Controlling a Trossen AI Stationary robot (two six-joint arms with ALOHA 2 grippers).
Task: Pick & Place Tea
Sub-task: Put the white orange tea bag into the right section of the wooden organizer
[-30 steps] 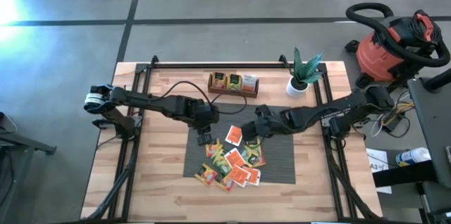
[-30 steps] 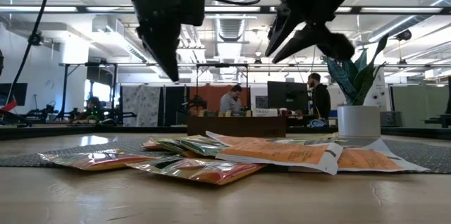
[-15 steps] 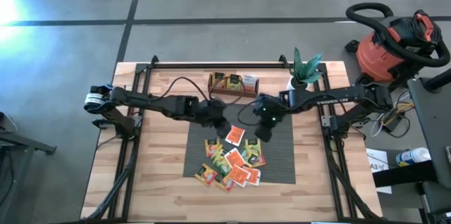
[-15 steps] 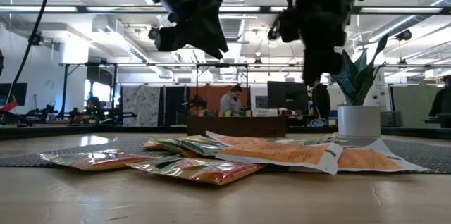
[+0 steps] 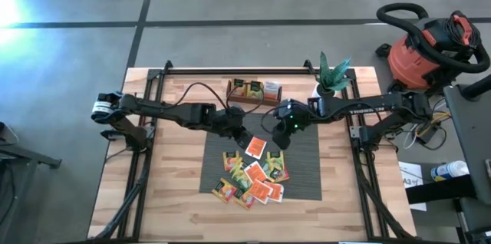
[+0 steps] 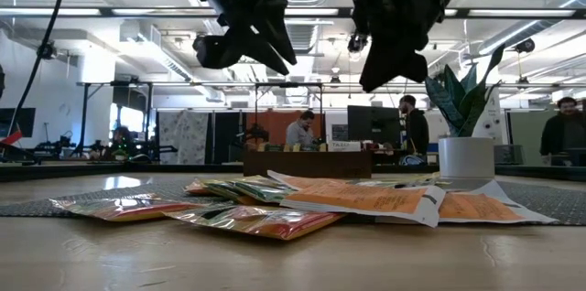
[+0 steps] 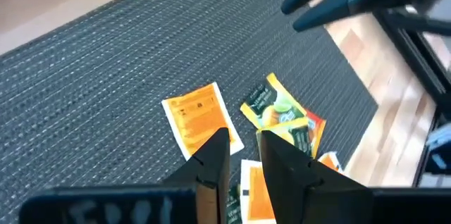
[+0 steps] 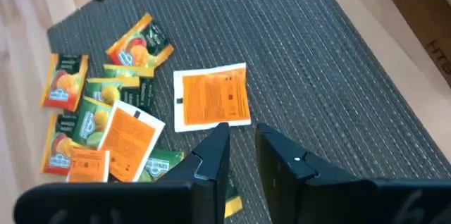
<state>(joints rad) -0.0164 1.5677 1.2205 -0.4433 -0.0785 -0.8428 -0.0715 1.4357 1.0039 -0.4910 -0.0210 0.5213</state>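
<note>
1. Table (image 5: 176, 198): pale wood, seen from above; both arms reach toward its middle.
2. Grey ribbed mat (image 5: 307, 169): at table centre, carrying the loose tea.
3. Wooden tray (image 5: 253, 90): at 12 o'clock from the mat; a few packets already stand in it, so the task appears started.
4. Left gripper (image 5: 239, 138): above the mat's 11 o'clock corner; fingers (image 7: 211, 155) a narrow gap apart, holding nothing visible.
5. Right gripper (image 5: 281, 140): above the mat's 12 o'clock edge; fingers (image 8: 211, 155) likewise slightly parted, empty.
6. Tea sachets (image 5: 253, 176): piled at the mat's 7 o'clock side, one orange sachet (image 5: 254, 147) apart at 12 o'clock of the pile. Most remain to be moved.
</note>
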